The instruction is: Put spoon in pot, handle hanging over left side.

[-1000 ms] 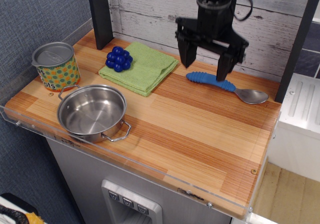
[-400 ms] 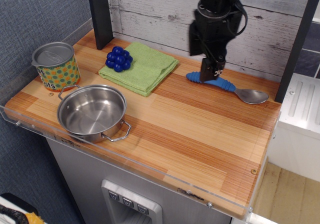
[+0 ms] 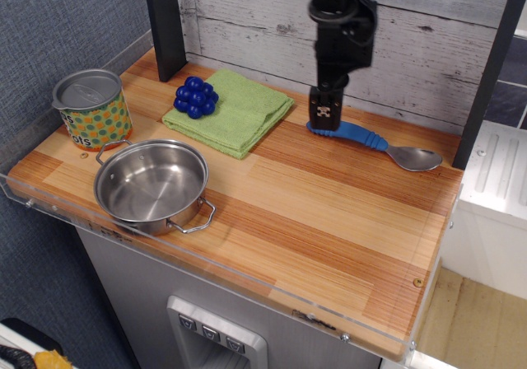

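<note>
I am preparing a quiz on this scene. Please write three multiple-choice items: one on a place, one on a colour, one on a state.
1. Where does the spoon with ribbed blue plastic handle and silver bowl lie?
A. in the pot
B. on the wooden counter near the back wall
C. on the towel

2. What colour is the folded cloth towel?
A. green
B. red
C. white

3. The shallow round shiny steel pot is:
A. empty
B. holding the can
C. overturned

Answers: B, it rests on the wood by the wall; A, the cloth is light green; A, only its bare bottom shows.
</note>
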Controlling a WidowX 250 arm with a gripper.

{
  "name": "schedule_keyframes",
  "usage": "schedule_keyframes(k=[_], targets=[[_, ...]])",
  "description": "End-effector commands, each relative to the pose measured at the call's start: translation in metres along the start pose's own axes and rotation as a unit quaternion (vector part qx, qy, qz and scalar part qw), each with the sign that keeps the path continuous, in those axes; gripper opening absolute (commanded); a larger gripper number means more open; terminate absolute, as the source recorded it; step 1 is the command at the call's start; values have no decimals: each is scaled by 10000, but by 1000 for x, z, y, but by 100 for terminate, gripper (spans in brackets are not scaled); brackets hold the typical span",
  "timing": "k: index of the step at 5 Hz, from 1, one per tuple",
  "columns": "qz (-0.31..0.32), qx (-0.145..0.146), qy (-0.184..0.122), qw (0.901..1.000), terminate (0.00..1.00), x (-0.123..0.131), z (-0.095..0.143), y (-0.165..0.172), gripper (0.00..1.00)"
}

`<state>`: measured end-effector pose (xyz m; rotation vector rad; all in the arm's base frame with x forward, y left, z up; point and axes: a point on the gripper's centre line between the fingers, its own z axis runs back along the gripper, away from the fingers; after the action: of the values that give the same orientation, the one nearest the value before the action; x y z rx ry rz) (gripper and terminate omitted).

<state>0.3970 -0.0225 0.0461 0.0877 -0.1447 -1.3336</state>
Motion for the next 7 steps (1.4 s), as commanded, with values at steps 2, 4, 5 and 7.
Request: schedule_keyframes(k=[2, 4, 5, 7], targets=[[-346, 98, -15, 9994, 0, 22, -1, 7, 100], [-207, -151, 222, 9994, 0, 24, -12, 8, 100], [-152, -239, 243, 9993, 0, 23, -15, 9, 100], [-147, -234, 225, 9994, 0, 20, -17, 8, 0]])
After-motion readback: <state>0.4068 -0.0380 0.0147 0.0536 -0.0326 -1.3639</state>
